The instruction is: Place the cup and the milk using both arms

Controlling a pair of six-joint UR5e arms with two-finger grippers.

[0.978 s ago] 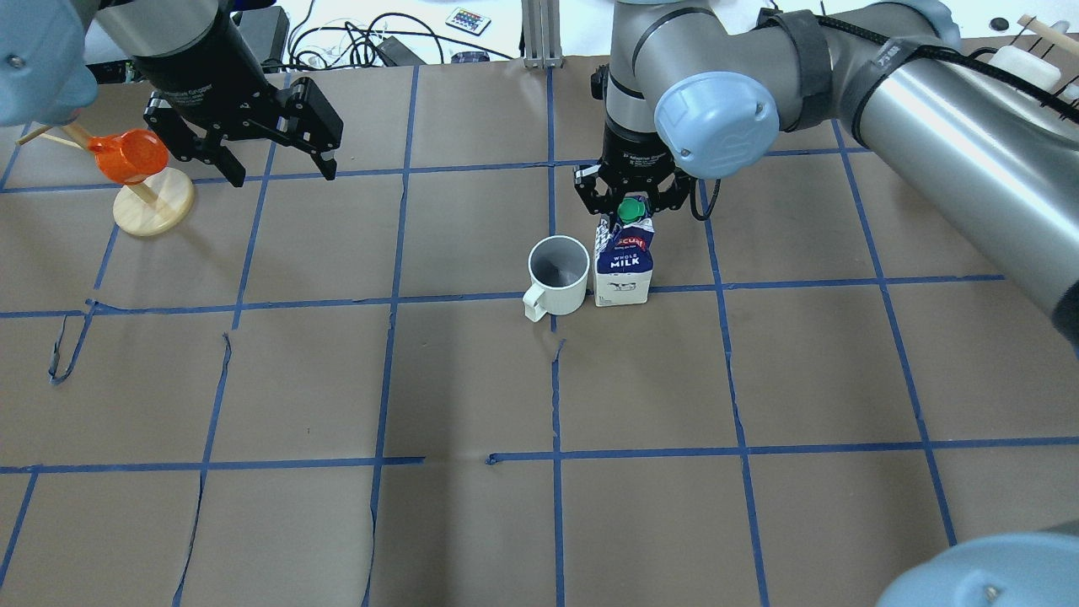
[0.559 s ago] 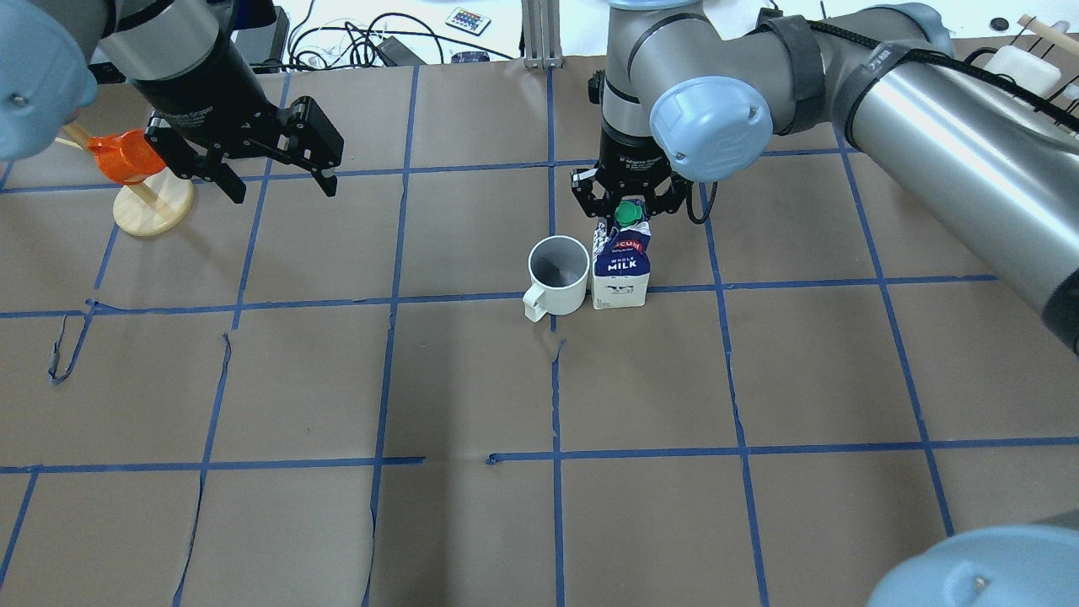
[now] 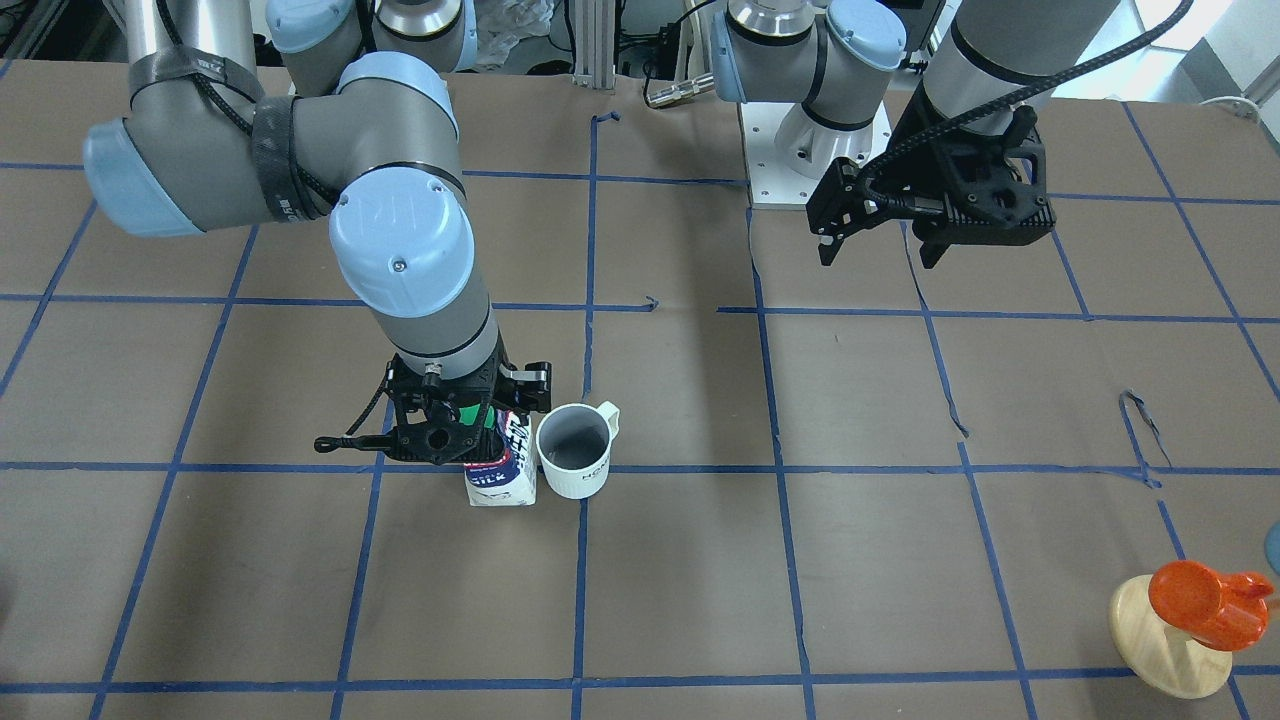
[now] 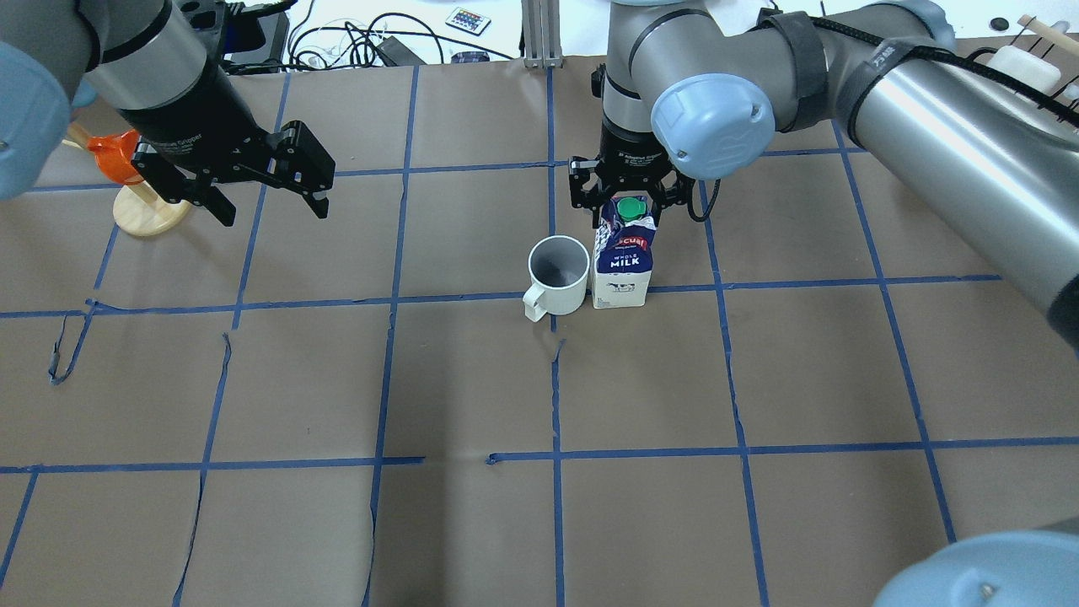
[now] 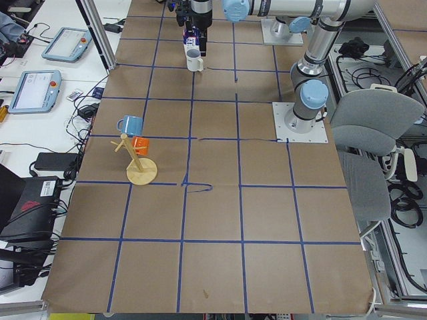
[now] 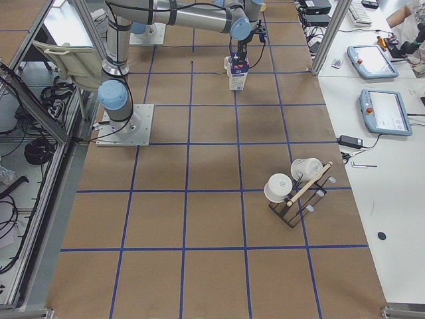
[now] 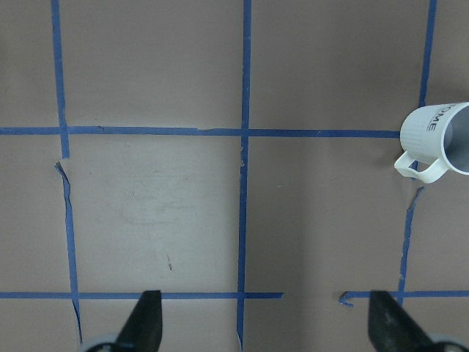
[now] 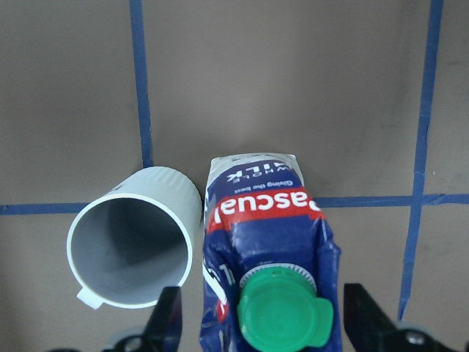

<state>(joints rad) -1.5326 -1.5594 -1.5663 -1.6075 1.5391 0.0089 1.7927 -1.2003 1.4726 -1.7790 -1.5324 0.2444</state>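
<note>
The white cup point(image 4: 558, 271) stands upright on the brown table, handle toward the robot. It touches or nearly touches the blue-and-white milk carton point(image 4: 622, 268) on its right. Both show in the front view, cup point(image 3: 575, 455) and milk point(image 3: 500, 482), and in the right wrist view, cup point(image 8: 132, 249) and milk point(image 8: 264, 213). My right gripper point(image 4: 624, 192) is open around the carton's green-capped top, with a gap on each side. My left gripper point(image 4: 274, 212) is open and empty, high over the table's left part. The left wrist view shows the cup point(image 7: 440, 139) at its right edge.
A wooden mug stand point(image 4: 152, 209) with an orange cup point(image 3: 1205, 600) stands at the far left, just beside the left gripper. A second rack with white cups point(image 6: 292, 189) stands at the table's right end. Cables and a remote lie beyond the far edge.
The right gripper's fingers have spread apart and let go of the milk carton's top; the carton stays standing. The left gripper has moved a little back toward the robot.
</note>
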